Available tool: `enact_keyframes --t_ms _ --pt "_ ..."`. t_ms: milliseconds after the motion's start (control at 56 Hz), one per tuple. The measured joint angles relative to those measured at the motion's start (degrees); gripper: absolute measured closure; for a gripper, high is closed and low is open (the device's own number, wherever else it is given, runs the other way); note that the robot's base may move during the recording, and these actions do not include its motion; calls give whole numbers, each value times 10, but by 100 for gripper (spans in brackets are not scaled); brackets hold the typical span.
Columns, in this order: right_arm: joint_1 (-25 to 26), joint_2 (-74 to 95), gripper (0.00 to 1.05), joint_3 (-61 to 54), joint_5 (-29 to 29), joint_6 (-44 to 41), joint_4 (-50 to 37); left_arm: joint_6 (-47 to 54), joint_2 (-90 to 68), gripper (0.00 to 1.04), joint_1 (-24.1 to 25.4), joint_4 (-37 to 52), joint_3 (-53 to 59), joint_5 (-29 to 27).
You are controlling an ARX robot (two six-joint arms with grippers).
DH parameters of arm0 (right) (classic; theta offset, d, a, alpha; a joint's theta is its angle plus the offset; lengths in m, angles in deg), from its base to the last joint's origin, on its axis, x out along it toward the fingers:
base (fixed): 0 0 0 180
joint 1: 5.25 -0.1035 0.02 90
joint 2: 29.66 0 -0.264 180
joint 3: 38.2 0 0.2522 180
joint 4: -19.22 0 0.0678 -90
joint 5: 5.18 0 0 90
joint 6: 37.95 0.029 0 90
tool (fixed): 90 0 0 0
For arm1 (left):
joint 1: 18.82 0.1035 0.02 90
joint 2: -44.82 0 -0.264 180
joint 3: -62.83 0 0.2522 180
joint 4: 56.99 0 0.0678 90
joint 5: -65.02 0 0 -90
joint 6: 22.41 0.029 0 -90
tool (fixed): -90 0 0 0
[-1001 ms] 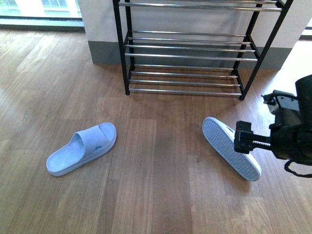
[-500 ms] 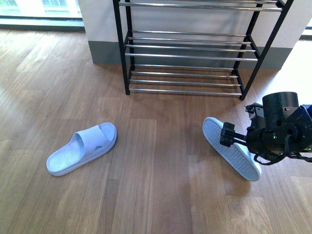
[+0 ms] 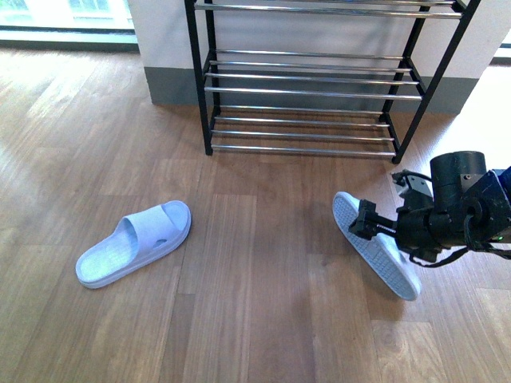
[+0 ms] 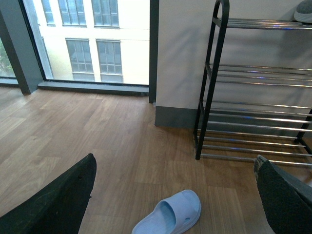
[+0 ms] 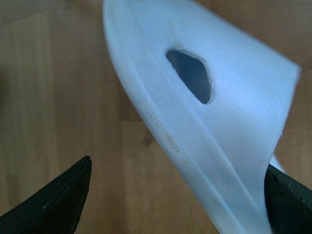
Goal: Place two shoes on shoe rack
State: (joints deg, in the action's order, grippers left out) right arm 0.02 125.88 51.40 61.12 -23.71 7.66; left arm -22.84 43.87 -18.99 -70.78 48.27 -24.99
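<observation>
Nearest on the wood-plank floor (image 3: 255, 319), toward its right side, a pale blue rubber slide (image 3: 393, 267) stands tipped on its long edge. Its pale sole, stippled with a fine tread, faces outward. The right gripper (image 3: 366, 221) is at the slide's far end, a black blocky pincer on a thick round wrist. In the right wrist view its two dark, tapered fingers (image 5: 53, 200) are spread wide to either side of the slide's smooth strap. One is clear of the rubber and the other is partly hidden behind it. The strap has a rounded triangular vent hole, and a faint moulded seam runs along its side.

Well apart on the floor's left side, the second slide (image 3: 136, 242) lies flat with its ribbed footbed up and its toe toward the rack.

The left gripper (image 4: 174, 163) hangs above the floor, its matte black fingers (image 4: 63, 195) spread with nothing between them.

Farther back, the shoe rack (image 3: 303, 92) stands against a white wall with a grey skirting (image 3: 169, 86). It has black tubular sides with rounded tops and tiers of thin chrome bars. Both slides are on the floor short of the rack.
</observation>
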Motion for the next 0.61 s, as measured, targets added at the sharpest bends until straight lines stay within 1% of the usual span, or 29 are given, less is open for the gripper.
enact_keyframes --t_ms 54,107,232,286,340,500,608 --pt "-14 -26 9 -37 -23 -11 -19 0 0 9 0 0 0 0" --pt "-23 -44 9 -56 -21 -23 -24 0 0 9 0 0 0 0" --pt "-27 -52 9 -72 28 -50 -37 0 0 9 0 0 0 0" --pt "-29 -52 9 -94 72 -67 -58 0 0 9 0 0 0 0" --pt "-38 -52 9 -116 97 -82 -88 0 0 9 0 0 0 0" --pt "-91 -30 9 -138 106 -103 -146 0 0 9 0 0 0 0" --pt "-108 -4 9 -133 122 -106 -171 0 0 9 0 0 0 0"
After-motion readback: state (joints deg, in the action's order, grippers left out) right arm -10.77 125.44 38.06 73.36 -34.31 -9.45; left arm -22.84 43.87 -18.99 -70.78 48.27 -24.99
